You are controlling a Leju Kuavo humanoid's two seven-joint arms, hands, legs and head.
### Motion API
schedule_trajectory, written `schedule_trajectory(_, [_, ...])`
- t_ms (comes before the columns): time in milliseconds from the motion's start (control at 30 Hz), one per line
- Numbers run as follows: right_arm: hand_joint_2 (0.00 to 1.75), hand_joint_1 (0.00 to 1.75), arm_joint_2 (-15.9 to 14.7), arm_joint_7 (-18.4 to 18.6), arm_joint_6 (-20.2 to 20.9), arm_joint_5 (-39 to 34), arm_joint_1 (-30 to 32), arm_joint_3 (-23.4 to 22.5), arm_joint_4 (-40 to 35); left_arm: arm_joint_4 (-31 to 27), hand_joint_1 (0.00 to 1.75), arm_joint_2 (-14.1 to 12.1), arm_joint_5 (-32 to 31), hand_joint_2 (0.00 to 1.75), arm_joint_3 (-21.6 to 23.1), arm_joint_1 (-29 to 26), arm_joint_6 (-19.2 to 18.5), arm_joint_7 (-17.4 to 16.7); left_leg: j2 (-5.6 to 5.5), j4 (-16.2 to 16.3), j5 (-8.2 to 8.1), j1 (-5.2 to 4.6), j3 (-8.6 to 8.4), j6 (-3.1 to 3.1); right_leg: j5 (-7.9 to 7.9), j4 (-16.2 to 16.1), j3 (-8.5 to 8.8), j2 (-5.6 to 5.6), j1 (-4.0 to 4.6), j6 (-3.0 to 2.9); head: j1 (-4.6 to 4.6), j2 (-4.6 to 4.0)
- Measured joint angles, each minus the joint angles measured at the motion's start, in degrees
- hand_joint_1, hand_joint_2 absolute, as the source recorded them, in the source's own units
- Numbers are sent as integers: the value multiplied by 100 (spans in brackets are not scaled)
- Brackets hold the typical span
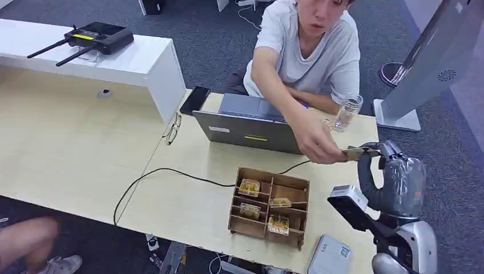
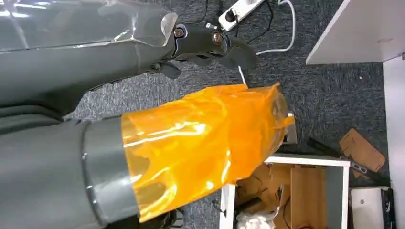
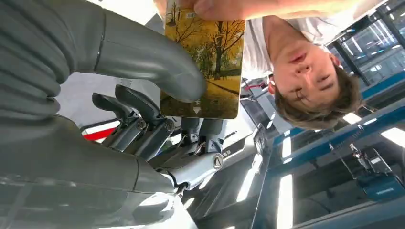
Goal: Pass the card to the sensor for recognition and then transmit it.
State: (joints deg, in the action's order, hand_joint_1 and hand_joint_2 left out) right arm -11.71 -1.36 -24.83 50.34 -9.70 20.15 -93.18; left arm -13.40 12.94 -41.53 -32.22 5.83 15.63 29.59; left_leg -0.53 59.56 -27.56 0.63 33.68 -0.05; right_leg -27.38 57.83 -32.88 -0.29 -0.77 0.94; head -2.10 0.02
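Note:
The card (image 1: 355, 152), printed with autumn trees, is held over the table's right side. My right hand (image 1: 394, 171) pinches one end of it, and in the right wrist view my thumb (image 3: 157, 67) lies across the card (image 3: 210, 52). A seated person's hand (image 1: 315, 142) grips the card's other end, their fingers (image 3: 215, 5) on its far edge. A flat white device (image 1: 331, 257) lies at the table's near edge below my right arm. My left hand (image 2: 191, 95) hangs over the floor with its orange-wrapped thumb (image 2: 200, 148) and dark fingers (image 2: 210, 43) apart, holding nothing.
A wooden divided box (image 1: 269, 206) with several cards sits mid-table. Behind it stand an open laptop (image 1: 248, 131) and a glass cup (image 1: 347, 112). A black cable (image 1: 165, 171) crosses the table; glasses (image 1: 173, 129) and a phone (image 1: 194, 100) lie left. A white kiosk (image 1: 439, 57) stands right.

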Motion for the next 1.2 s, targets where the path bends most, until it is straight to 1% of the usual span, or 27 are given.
schedule_trajectory(33, [175,175,26,2,6,2,-4,4,0,0,0,2,4,0,11,1,0,-7,-5,0,1,0,1,0,0,0,0,-5,0,0,0,0])
schedule_trajectory(67, [175,134,39,2,7,4,-9,7,0,0,0,2,7,0,24,2,0,-11,-9,0,1,0,2,0,0,0,0,-9,0,0,0,0])
schedule_trajectory(100, [175,10,55,2,7,4,-13,11,0,0,0,2,7,0,31,3,0,-11,-12,0,2,0,3,1,0,0,0,-12,0,0,0,0])
schedule_trajectory(133, [175,0,61,2,4,4,-11,11,0,0,0,2,7,0,35,2,0,-9,-13,0,2,0,3,1,0,0,0,-13,0,0,0,0])
schedule_trajectory(267, [175,0,79,-66,-20,-94,10,13,-2,0,0,0,26,0,48,1,4,-2,-12,1,2,0,4,0,0,-1,-1,-13,0,1,0,0])
schedule_trajectory(300, [0,0,79,-107,-28,-131,24,13,-11,0,0,0,33,0,50,5,9,9,-12,1,2,0,4,0,0,-1,-1,-13,0,1,0,0])
schedule_trajectory(400, [0,0,81,-146,-41,-209,95,24,-85,0,0,0,74,0,59,9,44,31,-11,1,2,0,4,0,0,-1,-2,-11,0,1,0,0])
schedule_trajectory(533, [0,0,100,-337,-148,-413,310,37,-247,0,0,-4,148,0,59,5,146,57,-10,1,2,1,5,0,0,0,-3,-11,0,1,0,0])
schedule_trajectory(667, [0,0,129,-343,-188,-435,460,83,-435,0,0,-2,247,0,59,13,212,42,-10,0,1,1,6,0,-1,0,-7,-10,1,0,0,0])
schedule_trajectory(767, [0,0,135,-424,-334,-520,641,103,-588,0,0,-2,391,0,57,13,256,42,-9,-1,1,1,7,-1,-1,0,-7,-7,0,0,0,0])
schedule_trajectory(867, [0,0,153,-428,-382,-535,738,114,-708,0,0,2,526,0,44,24,258,42,-7,0,1,1,5,-1,-1,0,-8,-6,1,0,0,0])
schedule_trajectory(1033, [0,0,166,-479,-536,-647,990,116,-892,0,0,0,809,0,-44,43,278,116,-7,0,1,1,5,-1,0,0,-8,-6,0,0,-2,0])
schedule_trajectory(1200, [0,0,177,-573,-662,-833,1276,92,-992,0,0,2,1148,0,-245,80,245,107,-8,0,0,1,6,-1,-1,-1,-8,-6,0,0,0,0])
